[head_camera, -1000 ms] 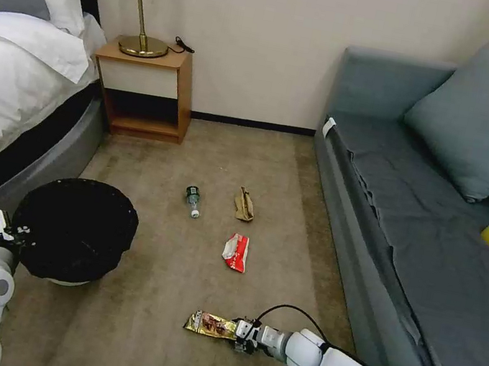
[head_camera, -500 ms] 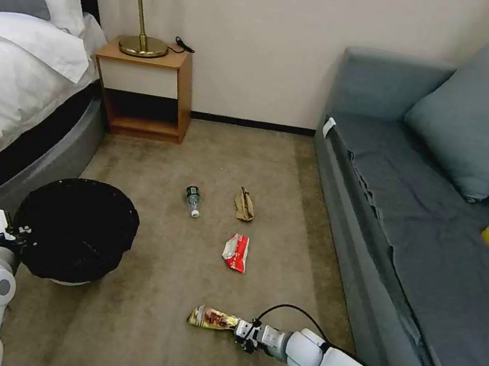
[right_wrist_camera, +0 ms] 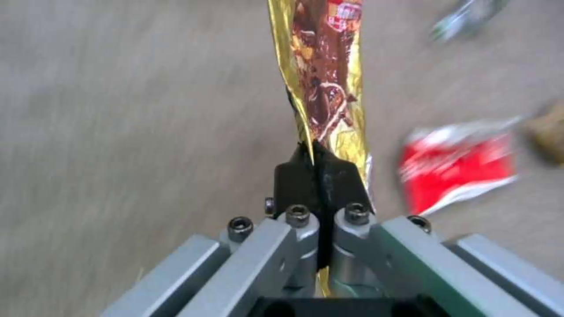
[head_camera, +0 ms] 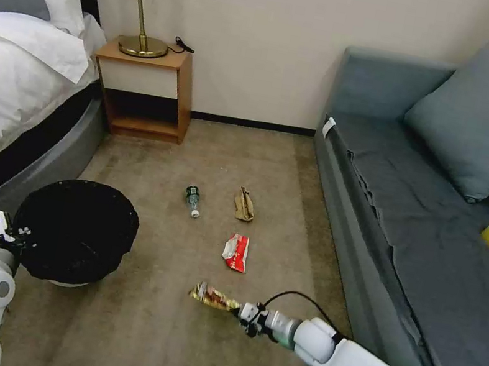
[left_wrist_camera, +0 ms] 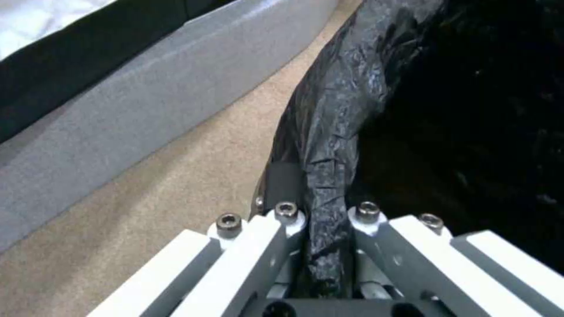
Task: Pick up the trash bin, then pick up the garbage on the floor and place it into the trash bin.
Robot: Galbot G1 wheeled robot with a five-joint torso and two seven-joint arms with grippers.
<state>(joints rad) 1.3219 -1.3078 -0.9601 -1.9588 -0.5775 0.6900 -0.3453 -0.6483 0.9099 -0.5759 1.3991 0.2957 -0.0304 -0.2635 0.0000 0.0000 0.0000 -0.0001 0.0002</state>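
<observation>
On the carpet (head_camera: 167, 333), the bin (head_camera: 75, 229) stands left of a bottle (head_camera: 193, 200), with a paper bag (head_camera: 244, 204) and red wrapper (head_camera: 236, 251) to the right of the bottle.

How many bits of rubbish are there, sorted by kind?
Wrappers: 2, a gold one held in the right pincer and a red-and-white one on the carpet
Paper bags: 1
Bottles: 1
Total: 4
</observation>
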